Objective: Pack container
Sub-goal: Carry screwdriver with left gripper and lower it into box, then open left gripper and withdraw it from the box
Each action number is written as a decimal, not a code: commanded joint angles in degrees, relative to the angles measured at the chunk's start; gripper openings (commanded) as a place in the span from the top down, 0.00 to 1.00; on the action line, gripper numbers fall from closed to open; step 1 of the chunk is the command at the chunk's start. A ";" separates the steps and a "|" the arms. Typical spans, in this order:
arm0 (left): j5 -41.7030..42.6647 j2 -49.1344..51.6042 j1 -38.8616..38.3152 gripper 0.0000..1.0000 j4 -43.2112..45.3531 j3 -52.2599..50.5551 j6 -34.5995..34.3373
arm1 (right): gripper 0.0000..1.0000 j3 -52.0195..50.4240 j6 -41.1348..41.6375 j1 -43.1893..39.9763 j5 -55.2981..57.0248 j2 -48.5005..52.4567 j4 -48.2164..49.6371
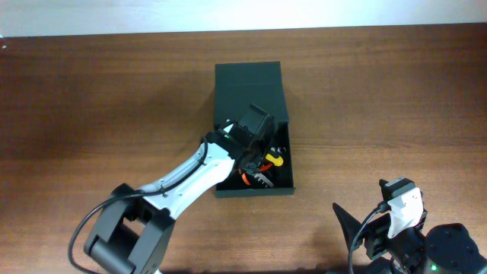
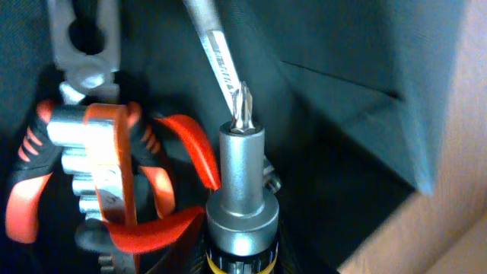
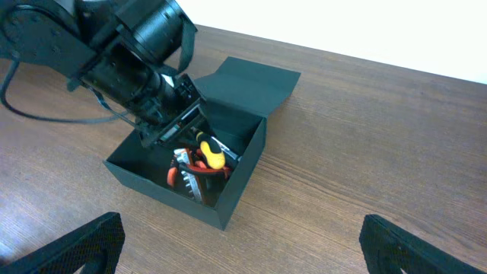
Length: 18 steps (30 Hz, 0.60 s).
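Observation:
The container [image 1: 255, 192] is a dark green-black box, open, with its flap lid [image 1: 247, 76] folded back flat on the table. My left gripper [image 1: 255, 148] reaches down inside it. In the left wrist view a screwdriver [image 2: 242, 190] with a silver collar, Phillips bit and yellow ring rises from between the jaws, which appear shut on its handle. Orange-handled pliers [image 2: 91, 68] and an orange socket rail [image 2: 114, 175] lie beside it. The right wrist view shows the box [image 3: 251, 175] and the yellow handle [image 3: 213, 152]. My right gripper [image 3: 243, 243] is open and empty, on the near side of the box.
A second tool's thin metal shaft [image 2: 213, 46] lies along the box floor, touching the bit. The wooden table [image 1: 91, 114] surrounds the box. My right arm's base [image 1: 426, 247] sits at the front right corner. A white wall edge [image 1: 228, 11] runs along the back.

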 commanded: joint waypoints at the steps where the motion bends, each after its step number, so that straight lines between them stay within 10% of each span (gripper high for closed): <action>1: -0.72 2.23 -0.15 0.78 0.28 1.01 -7.58 | 0.01 -0.11 0.44 -0.37 0.50 0.04 0.17; 18: -0.70 5.66 -0.15 0.51 0.63 1.27 -7.30 | 0.01 -0.11 0.44 -0.37 0.50 0.04 0.17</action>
